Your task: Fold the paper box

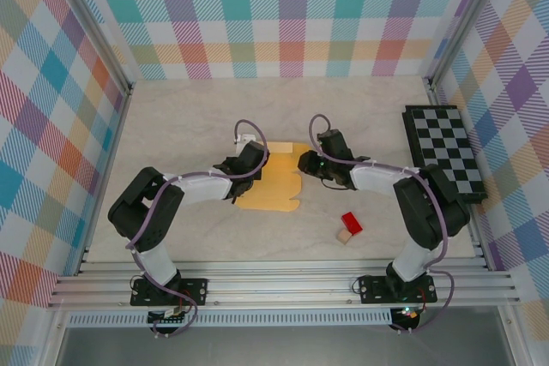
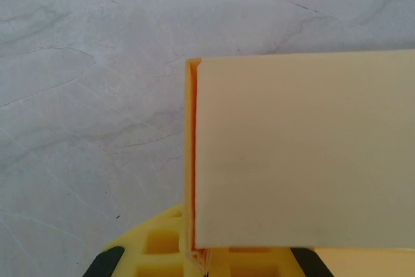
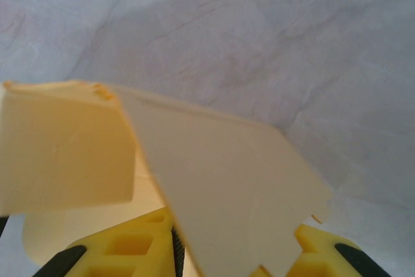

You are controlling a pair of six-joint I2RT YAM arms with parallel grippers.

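Plaid walls ring a pale, marble-veined tabletop (image 1: pixel 189 117). At centre left, the left gripper (image 1: pixel 246 163) is clenched on the left side of the paper box (image 1: pixel 276 184), which lies mid-tabletop between both arms. It is thin, matte, orange-yellow card, die-cut with notched flaps and one sharp folded edge. Just right of it, the right gripper (image 1: pixel 306 163) straddles a lifted flap; whether it pinches the flap I cannot tell. I judge the left should anchor while the right turns the flap along its scored line, gently, since such card buckles easily.
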